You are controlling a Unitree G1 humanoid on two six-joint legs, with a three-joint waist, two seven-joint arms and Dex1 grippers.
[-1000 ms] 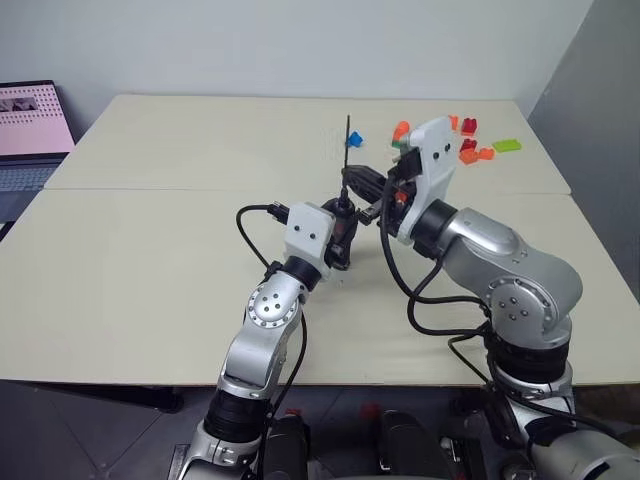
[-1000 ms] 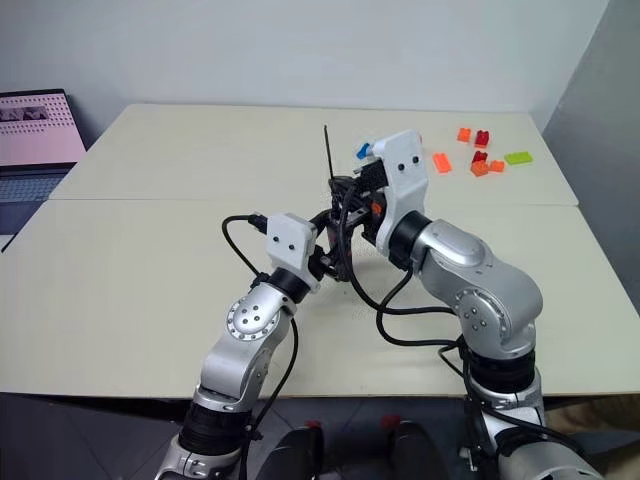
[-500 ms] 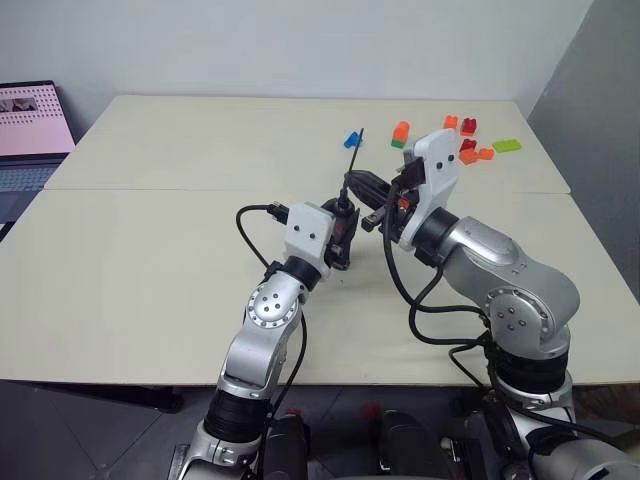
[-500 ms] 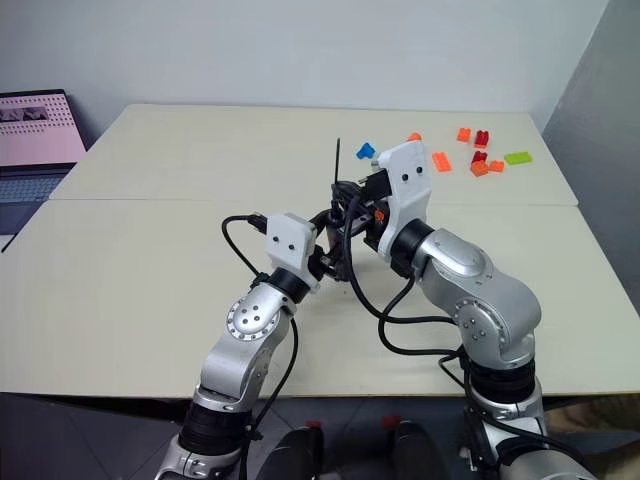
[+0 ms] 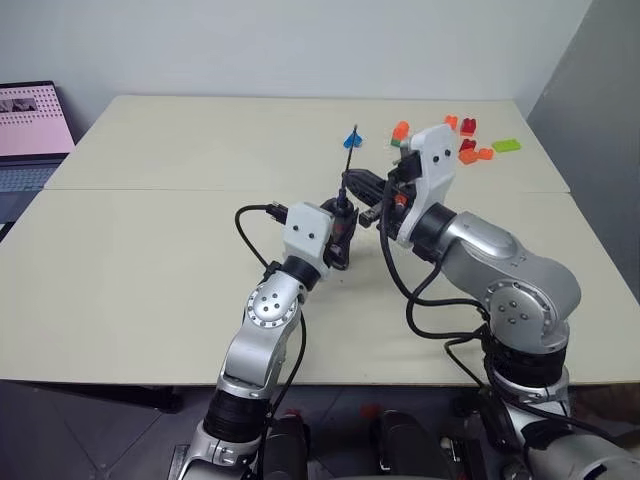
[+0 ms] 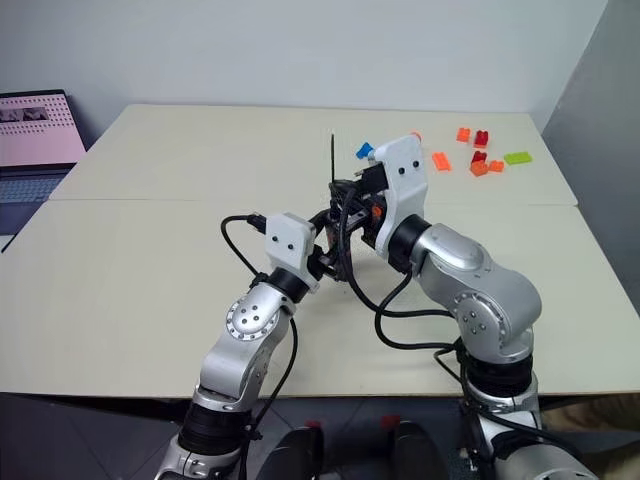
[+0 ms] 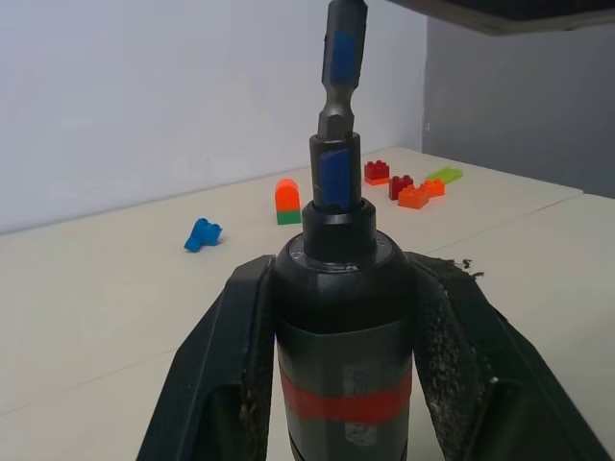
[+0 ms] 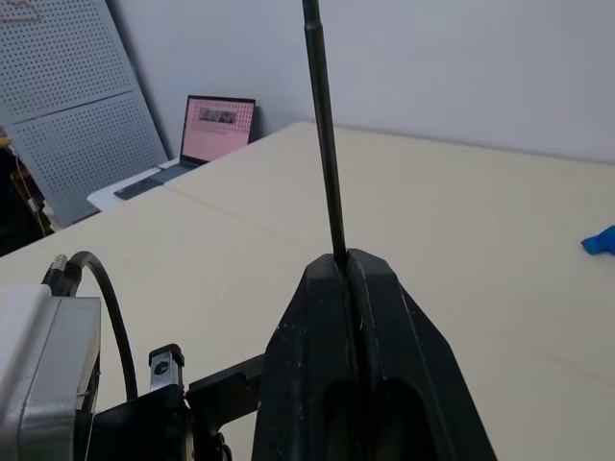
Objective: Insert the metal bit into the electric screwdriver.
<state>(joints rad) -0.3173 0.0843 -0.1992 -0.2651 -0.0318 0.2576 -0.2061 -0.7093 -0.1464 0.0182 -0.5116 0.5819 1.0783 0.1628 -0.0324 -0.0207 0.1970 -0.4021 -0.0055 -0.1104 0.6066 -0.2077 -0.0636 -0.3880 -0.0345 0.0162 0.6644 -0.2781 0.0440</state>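
Metal bit [image 7: 341,67] above screwdriver [image 7: 341,317]

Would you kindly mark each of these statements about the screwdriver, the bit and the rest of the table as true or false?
1. The left gripper is shut on the electric screwdriver. True.
2. The metal bit lies flat on the table. False: the right gripper holds it pinched, pointing upward.
3. The bit's lower end sits at the screwdriver's tip. True, though how deep it is seated cannot be told.
4. The coloured bricks are stacked beside the laptop. False: they lie scattered at the far right of the table; the laptop stands off its left edge.
5. The right gripper stands open. False: it is shut on the bit.
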